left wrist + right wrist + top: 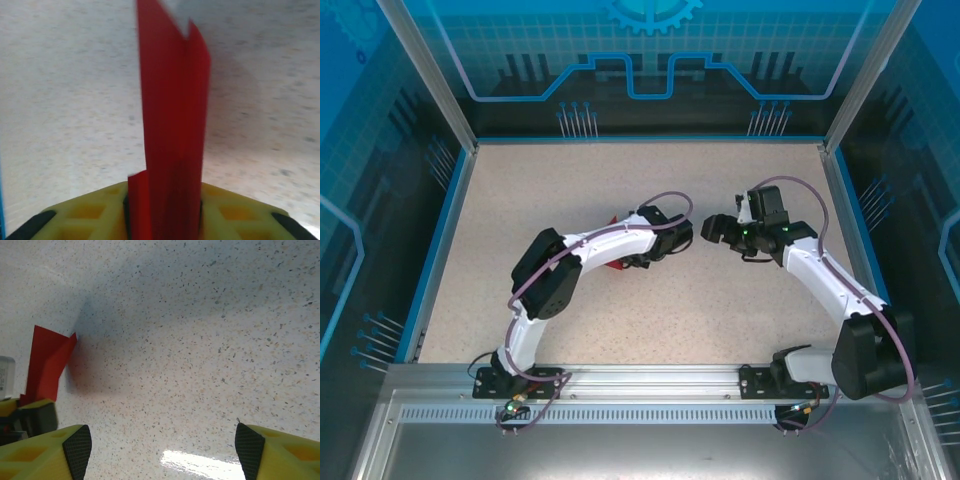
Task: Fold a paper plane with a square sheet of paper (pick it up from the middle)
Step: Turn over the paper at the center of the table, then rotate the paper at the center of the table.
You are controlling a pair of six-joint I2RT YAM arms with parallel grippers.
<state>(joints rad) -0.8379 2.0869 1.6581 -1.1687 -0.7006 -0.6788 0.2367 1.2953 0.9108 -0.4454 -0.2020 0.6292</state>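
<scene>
**Setting the red dart down without spoiling its creases**

We are looking at the paper plane [172,125] standing on end between the yellow fingers of the left gripper [164,200]. We cannot tell whether the jaws are pinching it or only flanking it. The right gripper [162,450] is spread wide and carrying nothing, with the plane off to its left. We are judging the folding as nearly finished, so a good release means keeping the left wrist steady, parting the fingers evenly, and keeping the right arm clear. The table [720,310] is speckled beige, flat and slightly glossy, inside a blue-lit enclosure with clear panels.
</scene>
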